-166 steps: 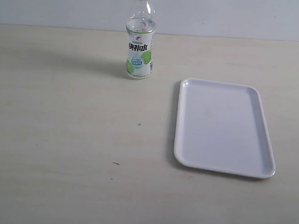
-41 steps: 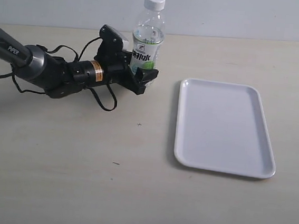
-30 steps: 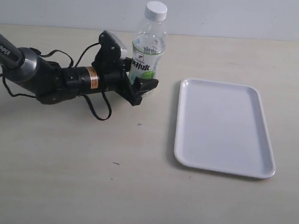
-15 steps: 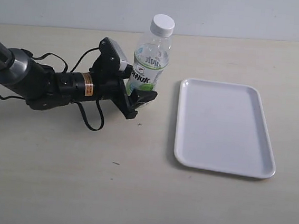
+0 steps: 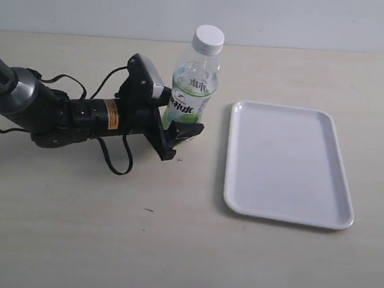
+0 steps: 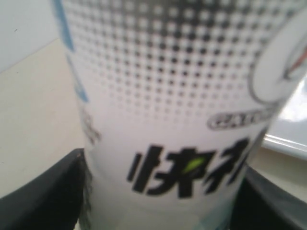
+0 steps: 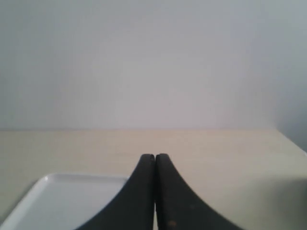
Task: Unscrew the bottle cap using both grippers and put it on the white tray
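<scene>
The clear, green-labelled bottle (image 5: 191,93), white bottle cap (image 5: 209,39) on its neck, tilted toward the white tray (image 5: 289,163), its lower half clamped in the left hand (image 5: 177,120); the tray lay flat on the table (image 5: 70,207).

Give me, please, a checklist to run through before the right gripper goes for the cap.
1. Left gripper clamps the bottle: ok, a jaw on each side of it.
2. Bottle upright: not ok, it leans toward the tray.
3. Cap on the neck: ok.
4. Right gripper open: not ok, shut, with no bottle in its view.
5. Tray free: ok, nothing lies on it.
</scene>
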Motion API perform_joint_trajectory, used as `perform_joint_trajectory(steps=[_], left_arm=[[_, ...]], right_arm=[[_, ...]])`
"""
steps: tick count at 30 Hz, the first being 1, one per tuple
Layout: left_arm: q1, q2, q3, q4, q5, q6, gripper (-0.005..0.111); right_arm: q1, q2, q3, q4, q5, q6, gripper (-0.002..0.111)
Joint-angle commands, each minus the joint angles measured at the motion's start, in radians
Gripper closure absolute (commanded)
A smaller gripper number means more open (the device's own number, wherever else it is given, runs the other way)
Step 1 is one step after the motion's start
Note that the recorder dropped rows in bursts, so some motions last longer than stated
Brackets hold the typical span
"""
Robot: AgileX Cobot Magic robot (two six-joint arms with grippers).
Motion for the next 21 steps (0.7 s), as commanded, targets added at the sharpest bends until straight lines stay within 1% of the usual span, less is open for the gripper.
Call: perform_joint_trajectory(steps=[1, 7, 9, 12, 13, 14, 16, 19, 21], left_arm=[[-0.006, -0.009, 0.017, 0.022, -0.003, 0.015, 0.107], [-0.006, -0.023, 0.038, 0.031, -0.007, 0.033, 0.107], [-0.006, -0.023, 0.042, 0.031, -0.007, 0.033, 0.107], [-0.006, -0.023, 0.042, 0.034, -0.007, 0.038, 0.107], [-0.006, -0.023, 0.042, 0.034, -0.007, 0.046, 0.107], [-0.006, -0.023, 0.042, 0.034, -0.007, 0.048, 0.107], [-0.006, -0.023, 0.042, 0.051, -0.007, 0.048, 0.107], [-0.006, -0.023, 0.042, 0.055, -0.007, 0.050, 0.107], [-0.006, -0.023, 0.042, 0.055, -0.007, 0.050, 0.107]], right_arm=[[-0.003, -0.006, 0.005, -0.001, -0.144, 0.003, 0.108], [-0.003, -0.006, 0.005, -0.001, -0.238, 0.028, 0.108], [-0.003, -0.006, 0.005, 0.007, -0.296, 0.130, 0.108], [-0.003, -0.006, 0.005, 0.034, -0.425, 0.374, 0.108], [-0.003, -0.006, 0.005, 0.034, -0.432, 0.430, 0.108], [-0.003, -0.006, -0.014, 0.027, -0.432, 0.472, 0.108], [-0.003, 0.003, -0.082, 0.019, -0.418, 0.494, 0.108], [-0.003, 0.117, -0.225, 0.010, -0.347, 0.494, 0.108], [-0.003, 0.239, -0.352, -0.038, -0.268, 0.494, 0.108]])
